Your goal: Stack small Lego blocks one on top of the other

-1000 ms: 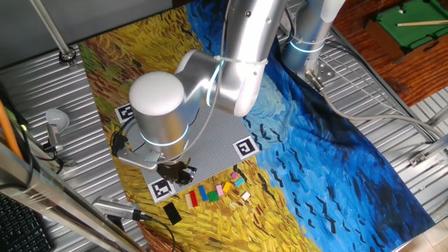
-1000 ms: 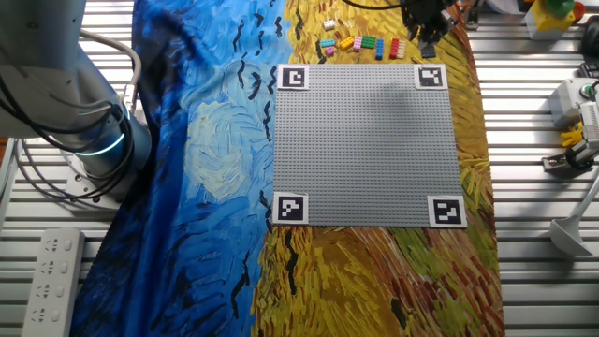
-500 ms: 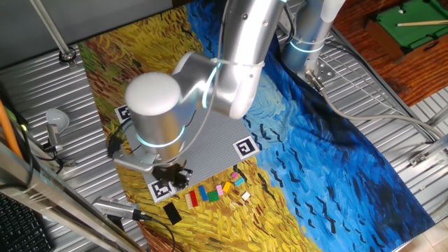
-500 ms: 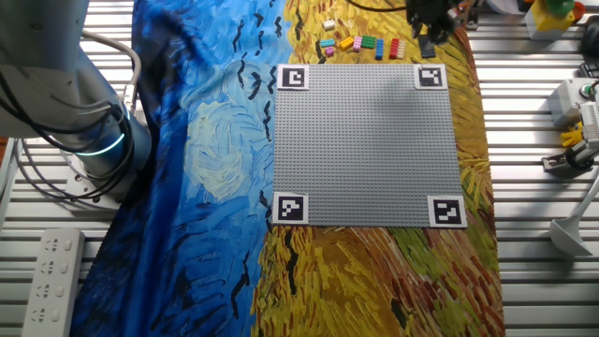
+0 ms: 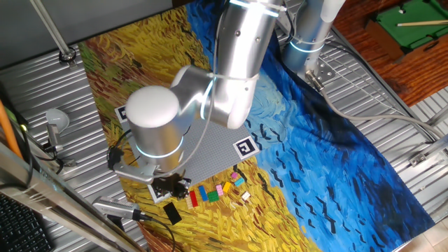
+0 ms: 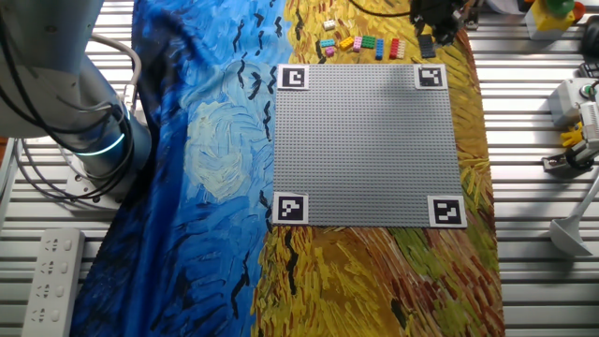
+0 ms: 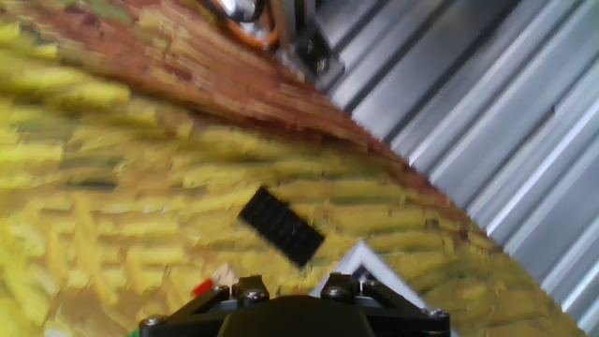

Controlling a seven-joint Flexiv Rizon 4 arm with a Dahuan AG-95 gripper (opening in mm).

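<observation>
The flat black Lego block (image 7: 281, 226) lies alone on the yellow cloth, in the middle of the hand view. It also shows as a black block (image 5: 171, 212) near the cloth's front edge and as a black block (image 6: 428, 47) beside the baseplate corner. A row of small blocks lies next to it: red (image 5: 192, 199), blue (image 5: 203, 192), green (image 5: 211, 196) and pink (image 5: 225, 187). My gripper (image 5: 172, 187) hangs just above and behind the black block and holds nothing that I can see. Its fingers are hidden; only the gripper body (image 7: 290, 316) shows.
The large grey baseplate (image 6: 365, 140) with square markers at its corners lies behind the blocks. A ribbed metal table (image 7: 487, 122) starts right past the cloth's edge. A camera with a cable is mounted close to the black block.
The arm has moved further over the baseplate's corner marker toward the cloth's edge, and the gripper has come closer to the black block. The blocks have not moved.
</observation>
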